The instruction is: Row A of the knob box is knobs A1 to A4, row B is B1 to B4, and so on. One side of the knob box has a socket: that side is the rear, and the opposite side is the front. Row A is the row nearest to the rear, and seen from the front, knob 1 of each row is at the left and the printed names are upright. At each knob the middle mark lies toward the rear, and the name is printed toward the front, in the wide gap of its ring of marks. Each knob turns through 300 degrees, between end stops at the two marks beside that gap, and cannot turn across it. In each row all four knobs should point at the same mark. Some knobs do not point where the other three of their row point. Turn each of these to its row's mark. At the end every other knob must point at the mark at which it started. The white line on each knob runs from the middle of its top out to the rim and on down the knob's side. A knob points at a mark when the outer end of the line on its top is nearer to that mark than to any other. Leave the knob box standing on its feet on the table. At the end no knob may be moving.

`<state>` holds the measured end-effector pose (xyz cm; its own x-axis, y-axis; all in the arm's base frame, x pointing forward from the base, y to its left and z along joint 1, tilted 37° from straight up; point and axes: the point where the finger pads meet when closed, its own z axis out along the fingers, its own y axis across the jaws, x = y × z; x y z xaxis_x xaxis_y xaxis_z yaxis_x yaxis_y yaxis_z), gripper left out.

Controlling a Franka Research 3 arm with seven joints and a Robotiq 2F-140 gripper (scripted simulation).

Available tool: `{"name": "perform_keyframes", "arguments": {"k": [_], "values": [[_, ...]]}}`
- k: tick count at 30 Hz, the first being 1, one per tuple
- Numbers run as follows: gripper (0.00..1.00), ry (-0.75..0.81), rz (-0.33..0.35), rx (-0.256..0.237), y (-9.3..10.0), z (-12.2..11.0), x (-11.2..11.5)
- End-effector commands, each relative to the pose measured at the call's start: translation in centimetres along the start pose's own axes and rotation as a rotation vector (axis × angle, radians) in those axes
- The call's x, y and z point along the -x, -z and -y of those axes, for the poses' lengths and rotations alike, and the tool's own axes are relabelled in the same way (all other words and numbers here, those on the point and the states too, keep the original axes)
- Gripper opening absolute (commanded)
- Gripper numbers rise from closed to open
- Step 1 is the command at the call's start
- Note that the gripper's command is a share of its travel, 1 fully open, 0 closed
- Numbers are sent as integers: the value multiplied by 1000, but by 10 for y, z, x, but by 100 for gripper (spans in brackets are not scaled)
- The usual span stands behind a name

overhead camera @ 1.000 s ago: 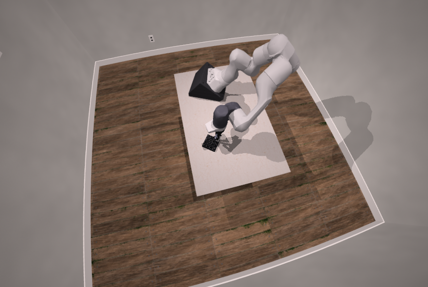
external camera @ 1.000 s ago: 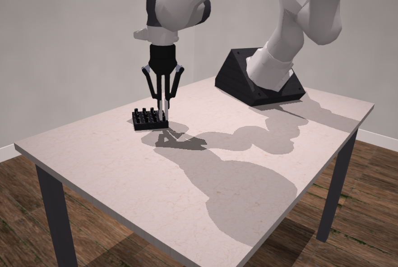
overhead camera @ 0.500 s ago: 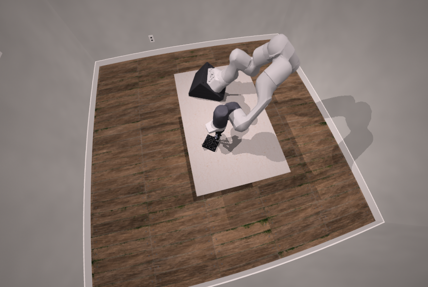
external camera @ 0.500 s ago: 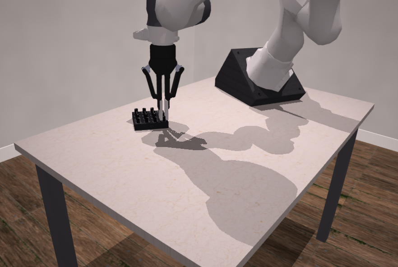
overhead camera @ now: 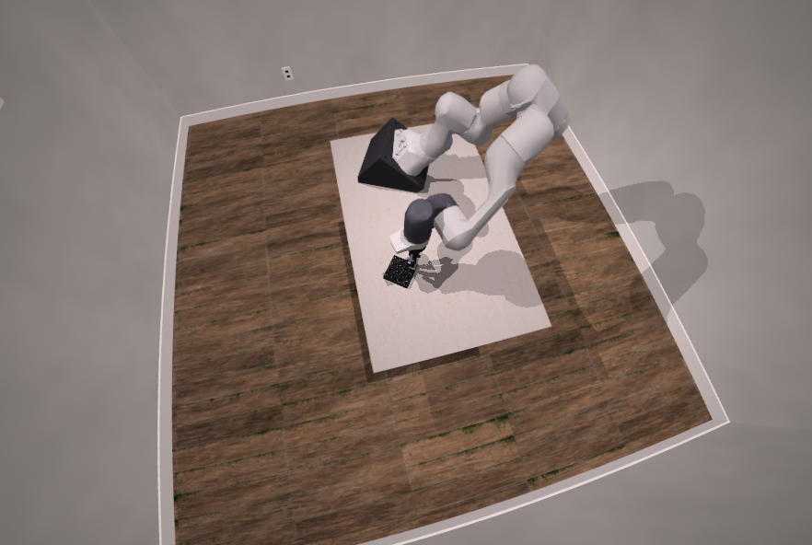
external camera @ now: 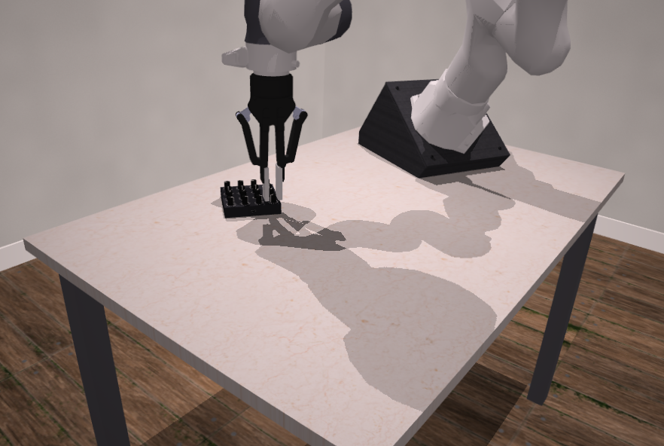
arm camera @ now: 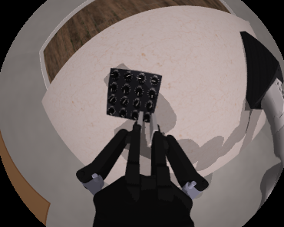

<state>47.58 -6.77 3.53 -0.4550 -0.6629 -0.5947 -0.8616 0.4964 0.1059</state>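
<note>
A knob box (overhead camera: pixel 396 278) (external camera: pixel 238 212) (arm camera: pixel 120 81) is sitting on the tabletop (overhead camera: pixel 446 328) (external camera: pixel 186 283) (arm camera: pixel 202 46) beneath a gripper (overhead camera: pixel 411 261) (external camera: pixel 272 198) (arm camera: pixel 146 118).
Narrowly parted jaws are straddling or skirting corner knob A1 (external camera: pixel 272 198) (arm camera: pixel 146 117), apparently unclamped; off-center closing could be risking a slip, an unwanted turn or a shoved box.

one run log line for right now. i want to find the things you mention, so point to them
gripper (overhead camera: pixel 411 261) (external camera: pixel 272 198) (arm camera: pixel 146 118): slightly open, at corner knob (external camera: pixel 272 198) (arm camera: pixel 146 117) | knob box (overhead camera: pixel 399 272) (external camera: pixel 251 211) (arm camera: pixel 133 83): on table (overhead camera: pixel 452 334) (external camera: pixel 211 294) (arm camera: pixel 190 50) | marks: too small to read
</note>
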Motion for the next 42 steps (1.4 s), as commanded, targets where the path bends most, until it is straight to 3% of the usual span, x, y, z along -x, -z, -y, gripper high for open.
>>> {"name": "perform_keyframes", "arguments": {"k": [1,15,32,42], "values": [[12,8,-1,-3,0,1,0],[12,8,-1,-3,1,1,0],[12,8,-1,-3,35,0,0],[12,8,-1,-3,38,0,0]]}}
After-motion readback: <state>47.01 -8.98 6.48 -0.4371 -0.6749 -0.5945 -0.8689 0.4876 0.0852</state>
